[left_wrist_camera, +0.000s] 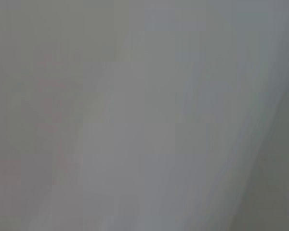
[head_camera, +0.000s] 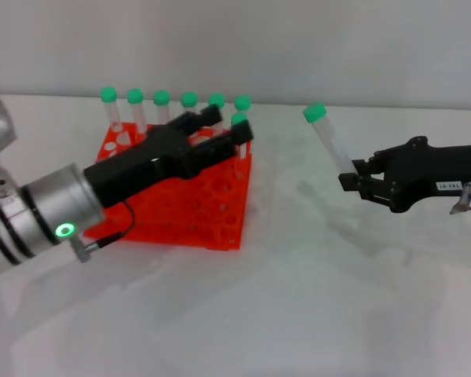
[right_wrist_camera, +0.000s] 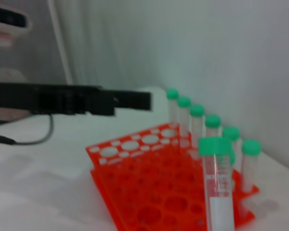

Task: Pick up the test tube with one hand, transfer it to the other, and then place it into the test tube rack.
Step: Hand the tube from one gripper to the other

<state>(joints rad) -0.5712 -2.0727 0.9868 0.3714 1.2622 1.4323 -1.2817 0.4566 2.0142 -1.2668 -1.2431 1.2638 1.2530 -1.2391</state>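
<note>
on the left of the head view the left gripper (head_camera: 224, 129) hangs over the test tube rack (head_camera: 212, 208), its black fingers spread and empty, well above the racked caps. along the rack's rear edge stands a row of green-capped tubes (head_camera: 162, 106), upright in their holes. further right, well apart from the rack and clear of the table (head_camera: 298, 314), the right gripper (head_camera: 358, 174) pinches the test tube (head_camera: 326, 135) near its lower end, so the tube leans up and to the left with its green cap topmost. the right wrist view shows the same tube (right_wrist_camera: 216, 187) standing in the foreground with the orange rack (right_wrist_camera: 135, 183) behind it and the left arm's fingers reaching across above the rack. the left wrist view shows only a grey blur. the step in hand looks like the handover from right to left. to do it well, the left gripper, already clear of the racked caps, should meet the tube on its bare upper part just below the cap, above the right fingers, and close firmly before the right lets go, keeping the tube near upright.
</note>
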